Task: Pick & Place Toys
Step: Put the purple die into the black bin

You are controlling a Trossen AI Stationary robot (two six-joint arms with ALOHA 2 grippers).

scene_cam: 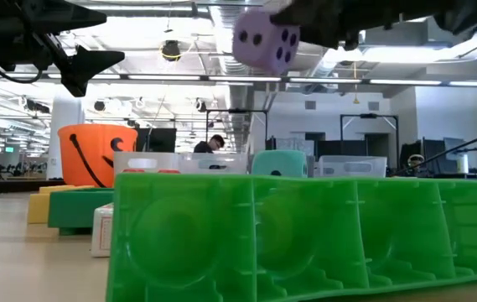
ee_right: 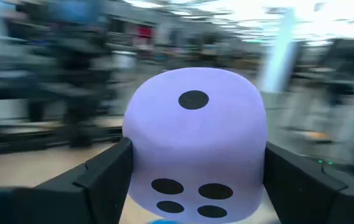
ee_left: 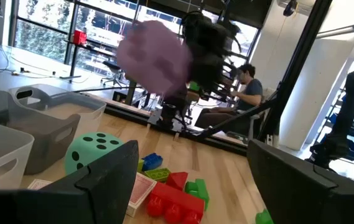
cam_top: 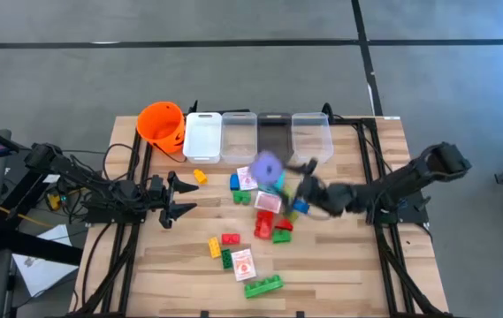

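**Purple die held above the toy pile**

Right gripper [cam_top: 297, 179]: sitting right of centre in the overhead frame, its two dark fingers [ee_right: 96, 180] pressing the sides of the purple die [ee_right: 195, 140] and clamping it. The die is hanging in the air, showing at the top centre of the table-level frame [scene_cam: 266, 39], clear of the table [cam_top: 339, 265].

Just below the die in the overhead frame: the teal die [cam_top: 275, 180], pink-white cards [cam_top: 268, 202], and red bricks [cam_top: 263, 226] lying in a loose cluster mid-frame. Further down: a yellow brick [cam_top: 215, 248], another card [cam_top: 243, 263], and a long green brick [cam_top: 263, 284] near the lower edge.

Above the cluster: four bins [cam_top: 257, 135] standing in a row along the table's upper edge, the orange bucket [cam_top: 162, 124] to their left.

Left gripper [cam_top: 179, 197]: hovering left of centre, fingers spread apart, holding nothing.

Background, left wrist view: a person [ee_left: 242, 87] sitting beyond the table.
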